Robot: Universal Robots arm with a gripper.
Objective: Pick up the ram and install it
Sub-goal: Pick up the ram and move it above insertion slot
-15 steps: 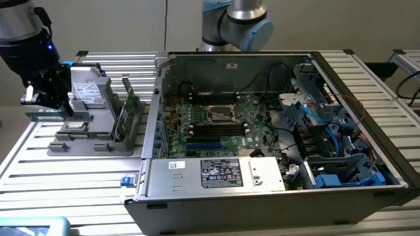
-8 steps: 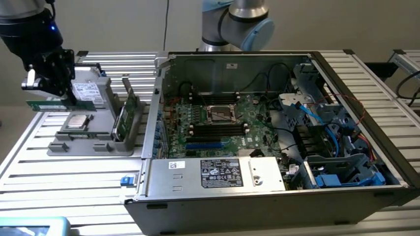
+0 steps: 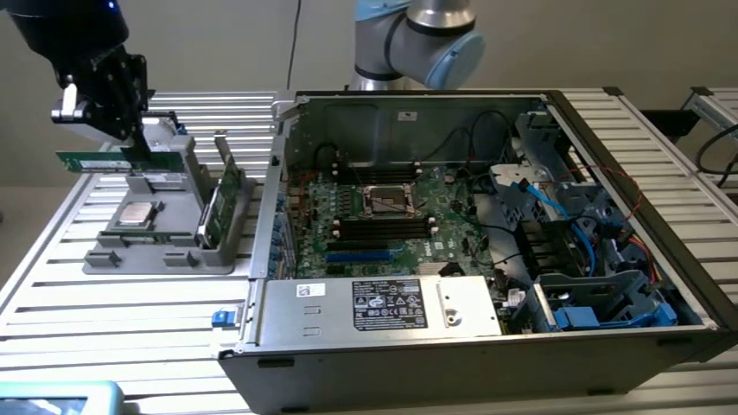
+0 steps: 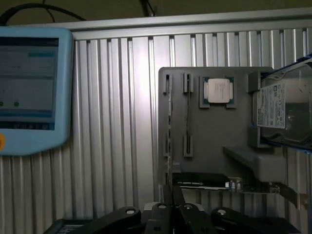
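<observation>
High at the exterior view's left, my black gripper is shut on the ram, a thin green stick held level above the far end of the grey parts holder. From the wrist camera the ram is a thin edge running away from my closed fingertips, over the holder. The open computer case lies at the exterior view's right. Its green motherboard carries black memory slots and a single blue slot, well away from the gripper.
The holder carries a processor, an upright stick, a hard drive and a dark board. A light-blue tablet lies on the slatted table. Cables and a blue drive cage crowd the case's right side.
</observation>
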